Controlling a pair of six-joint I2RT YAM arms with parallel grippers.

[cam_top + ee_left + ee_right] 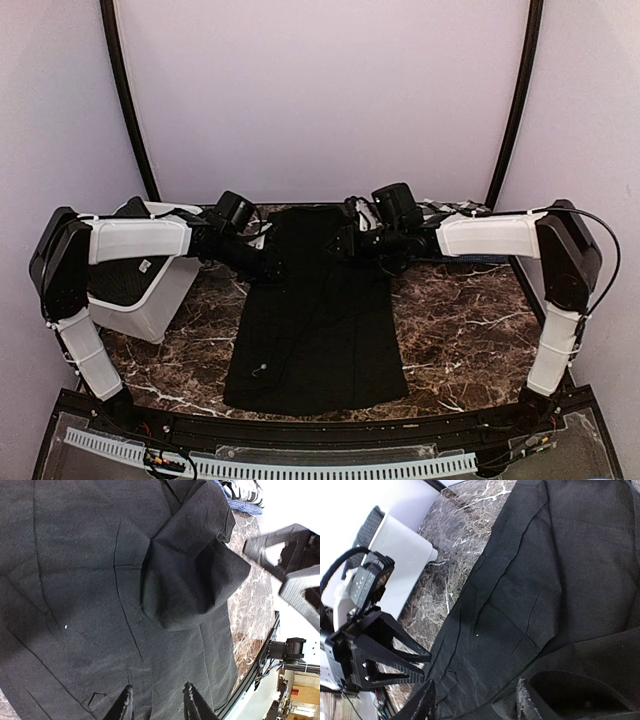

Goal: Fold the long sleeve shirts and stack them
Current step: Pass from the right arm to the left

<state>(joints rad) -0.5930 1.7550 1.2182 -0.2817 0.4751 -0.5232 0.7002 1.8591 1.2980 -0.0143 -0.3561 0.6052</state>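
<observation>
Shirt lies flat, lengthwise, mid-worktop, I judge ready for folding. At its twelve o'clock end, right fingers hang open over a turned-in flap; left fingers stand apart, gripping nothing.

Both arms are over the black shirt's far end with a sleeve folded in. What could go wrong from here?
1. The sleeve sits puffed and bunched on the black shirt, not flat, so it may unfold.
2. The open right fingers sit right at that cloth. Pulling away could snag and drag it.
3. The left fingers hang close to the right ones, so the arms could collide.
</observation>
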